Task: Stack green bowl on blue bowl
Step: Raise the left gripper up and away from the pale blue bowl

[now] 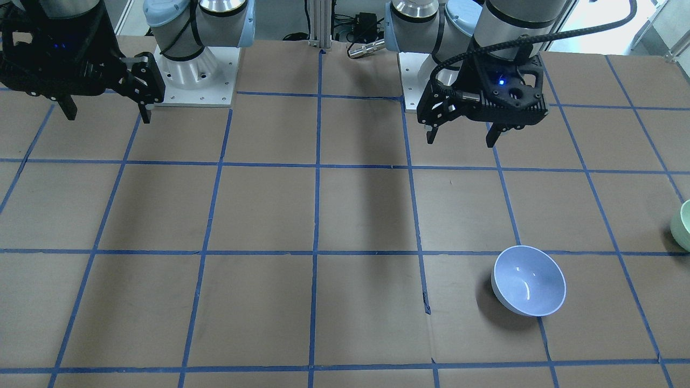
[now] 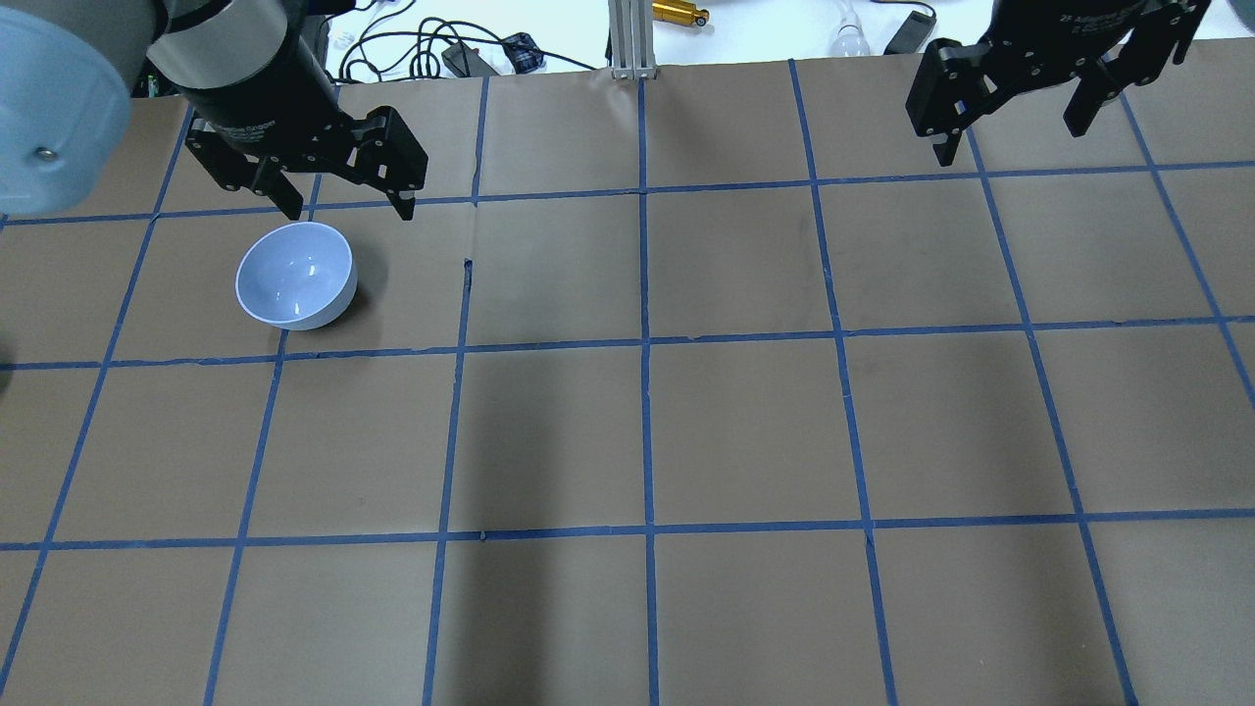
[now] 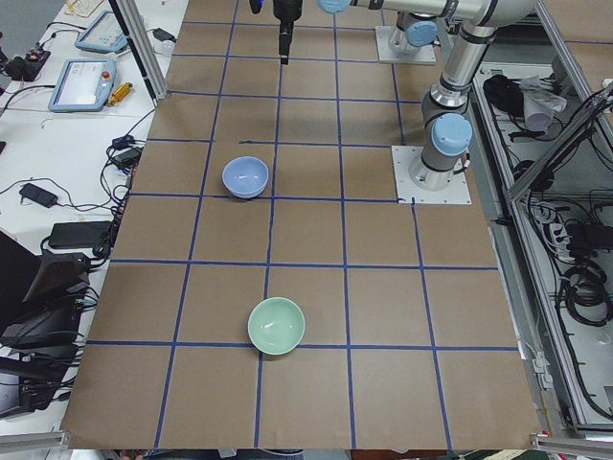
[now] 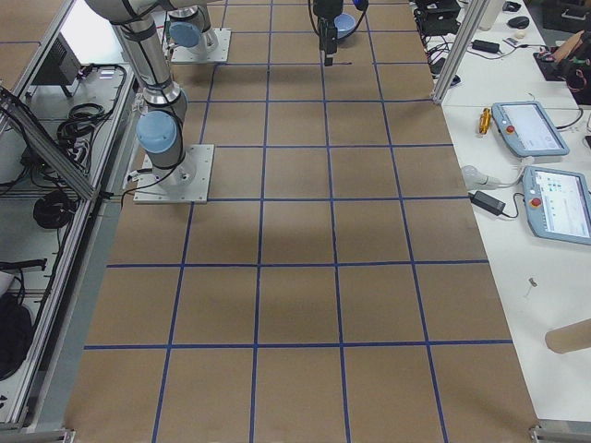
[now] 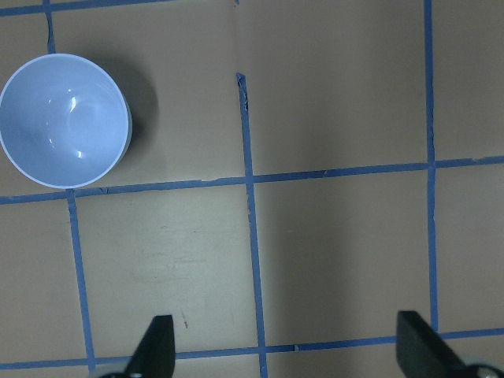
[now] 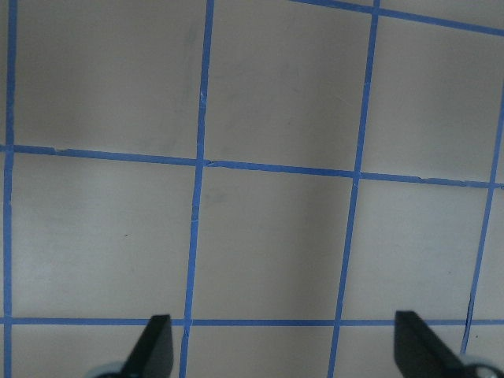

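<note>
The blue bowl (image 1: 528, 280) (image 2: 294, 275) stands upright and empty on the brown table, and also shows in the left wrist view (image 5: 64, 120) and the exterior left view (image 3: 245, 176). The green bowl (image 3: 277, 325) stands upright nearer the table's left end, apart from the blue bowl; in the front-facing view it is cut off at the edge (image 1: 683, 223), and it is out of the overhead view. My left gripper (image 2: 348, 211) (image 1: 462, 141) (image 5: 285, 350) hangs open and empty above the table, beside the blue bowl. My right gripper (image 2: 1015, 142) (image 1: 108, 117) (image 6: 285, 350) is open and empty, far off.
The table is brown paper with a blue tape grid (image 2: 647, 343). The arm bases (image 1: 188, 70) stand at the robot's side. An aluminium post (image 2: 627, 39) and cables lie at the far edge. Side desks hold teach pendants (image 4: 531, 129).
</note>
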